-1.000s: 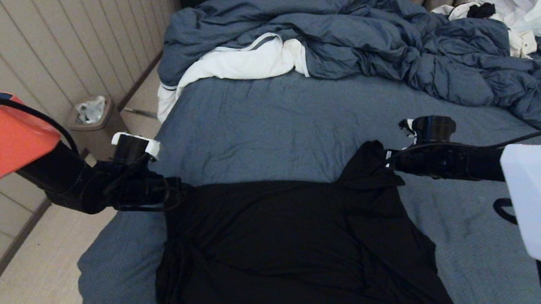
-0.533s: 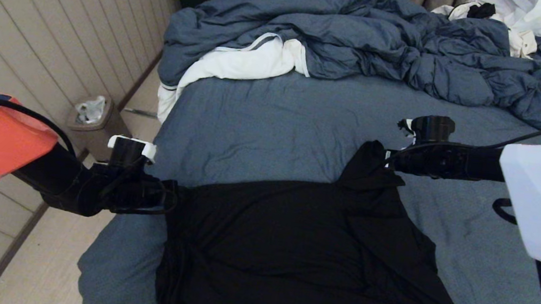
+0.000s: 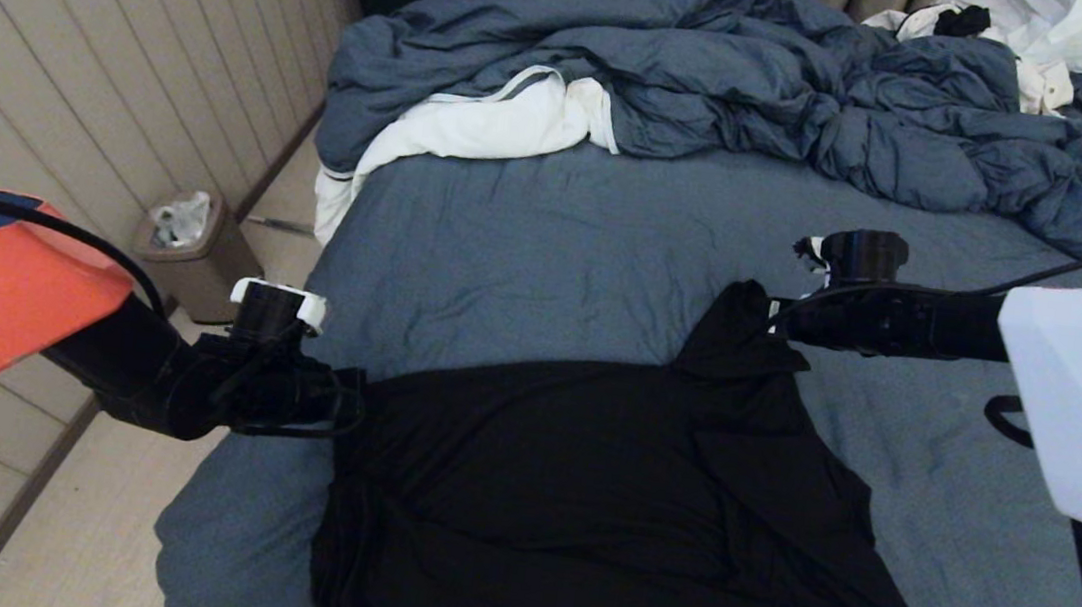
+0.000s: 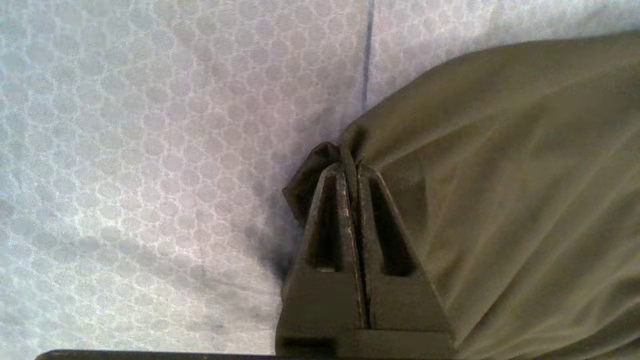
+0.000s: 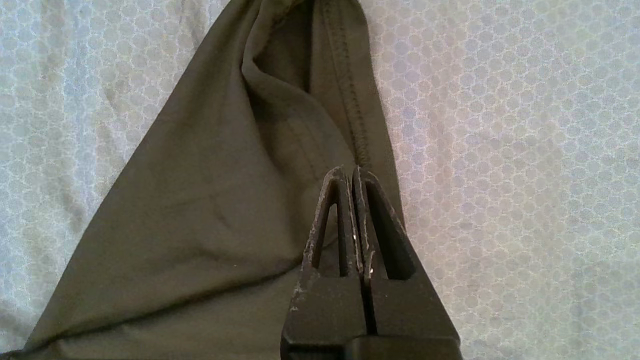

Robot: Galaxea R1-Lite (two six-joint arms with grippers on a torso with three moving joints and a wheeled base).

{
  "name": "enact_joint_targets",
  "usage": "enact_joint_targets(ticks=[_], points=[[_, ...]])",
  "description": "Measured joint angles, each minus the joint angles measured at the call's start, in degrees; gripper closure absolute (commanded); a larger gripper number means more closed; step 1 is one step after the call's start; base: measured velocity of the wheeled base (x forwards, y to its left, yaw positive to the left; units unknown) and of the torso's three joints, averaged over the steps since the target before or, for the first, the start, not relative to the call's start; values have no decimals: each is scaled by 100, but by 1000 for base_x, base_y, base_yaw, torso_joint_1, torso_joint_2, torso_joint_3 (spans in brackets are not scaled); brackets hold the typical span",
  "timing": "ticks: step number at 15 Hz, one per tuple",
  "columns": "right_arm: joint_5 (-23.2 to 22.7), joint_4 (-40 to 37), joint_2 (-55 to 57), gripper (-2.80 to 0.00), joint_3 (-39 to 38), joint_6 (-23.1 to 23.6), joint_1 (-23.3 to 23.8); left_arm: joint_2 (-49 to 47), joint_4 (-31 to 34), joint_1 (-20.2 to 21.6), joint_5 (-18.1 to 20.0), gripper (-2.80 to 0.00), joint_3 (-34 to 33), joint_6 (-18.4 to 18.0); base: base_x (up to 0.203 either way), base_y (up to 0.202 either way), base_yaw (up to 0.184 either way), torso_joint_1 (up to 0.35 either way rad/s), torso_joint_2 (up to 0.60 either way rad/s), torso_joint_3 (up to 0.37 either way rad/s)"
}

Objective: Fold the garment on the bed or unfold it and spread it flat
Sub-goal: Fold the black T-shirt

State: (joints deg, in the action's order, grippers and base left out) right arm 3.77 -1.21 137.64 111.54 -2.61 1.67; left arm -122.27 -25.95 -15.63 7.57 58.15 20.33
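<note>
Because both far corners had to be carried together, the left gripper [image 3: 352,402] was clenched on the shirt [image 3: 600,511] at its left corner, and the right gripper [image 3: 780,324], shut over the right corner, had yet to pinch it. The shirt lay across the near part of the bed [image 3: 548,234], its long axis running left to right.

The T-shirt [image 3: 600,511] lies on the near part of the bed [image 3: 547,244], the duvet [image 3: 726,72] behind it, a bin [image 3: 189,252] on the floor at left.
</note>
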Motion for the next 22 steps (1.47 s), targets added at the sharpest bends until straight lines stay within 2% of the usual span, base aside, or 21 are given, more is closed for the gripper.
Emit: enact_joint_targets(ticks=[3, 7, 9, 11, 12, 22], points=[[-9, 38, 6, 0, 6, -25, 0, 0, -1, -24, -16, 0, -21, -7, 0, 0, 0, 0, 0, 0], [70, 916, 182, 0, 53, -8, 12, 47, -50, -56, -30, 0, -75, 9, 0, 0, 0, 0, 0, 0], [130, 1533, 354, 0, 66, 24, 11, 83, -332, -137, -50, 0, -248, -2, 0, 0, 0, 0, 0, 0], [207, 1702, 463, 0, 67, 47, 1, 118, -687, -279, -185, 0, -452, -13, 0, 0, 0, 0, 0, 0], [210, 1704, 495, -280, 67, 49, 10, 128, -731, -341, -284, 0, -500, -8, 0, 0, 0, 0, 0, 0], [249, 1678, 430, -280, -173, 33, -110, 184, -731, -407, -311, 0, -564, 4, 0, 0, 0, 0, 0, 0]])
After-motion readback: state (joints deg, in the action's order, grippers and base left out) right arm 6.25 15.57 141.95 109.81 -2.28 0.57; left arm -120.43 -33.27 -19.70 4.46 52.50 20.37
